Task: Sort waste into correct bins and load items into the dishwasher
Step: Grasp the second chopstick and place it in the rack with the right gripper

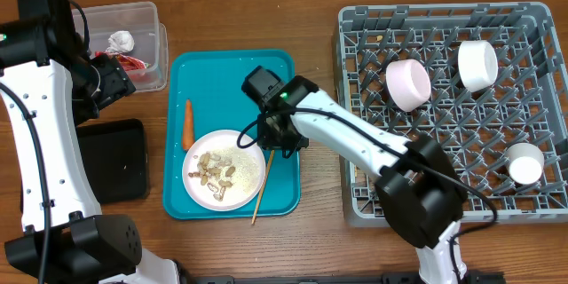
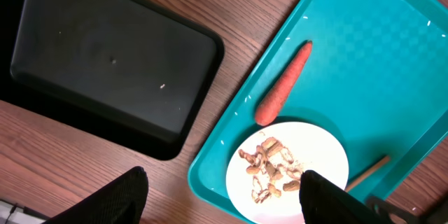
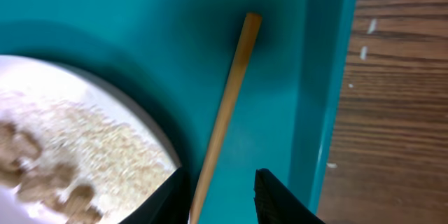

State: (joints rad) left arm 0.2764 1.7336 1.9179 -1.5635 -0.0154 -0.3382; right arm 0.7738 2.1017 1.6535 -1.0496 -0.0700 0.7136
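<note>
- A thin light wooden chopstick [image 1: 262, 186] lies on the teal tray [image 1: 231, 75], at its right side, just beside a white plate [image 1: 191, 161].
- From overhead the stick's long axis runs almost straight up and down the picture with a slight lean. Its upper end sits further right, under the right gripper [image 1: 282, 142], and its lower end reaches the tray's front rim.
- Only one stick can be made out; it is pale tan, smooth and straight, with a blunt cut end.
- In the right wrist view the gripper's two fingers straddle the stick. One finger is close against it and the other stands off with teal showing between, so the jaws are not yet clamped on it.
- The left gripper [image 2: 224, 203] hangs over the table with its fingers spread wide and nothing between them.
- The plate carries tan peanut shells [image 1: 216, 173] and a scatter of white crumbs [image 1: 248, 170].
- An orange carrot [image 1: 187, 124] lies on the tray's left side, lengthwise up and down the picture, with its thin tip at the far end and its thick end near the plate.
- A clear tub [image 1: 155, 18] at the far left holds a crumpled white paper ball [image 1: 120, 42] and a red wrapper [image 1: 135, 62].
- A flat black tray [image 1: 115, 164] sits left of the teal tray.
- The grey dish rack [image 1: 444, 195] on the right holds a pink bowl, a white bowl [image 1: 407, 84] and a white cup [image 1: 477, 64].
</note>
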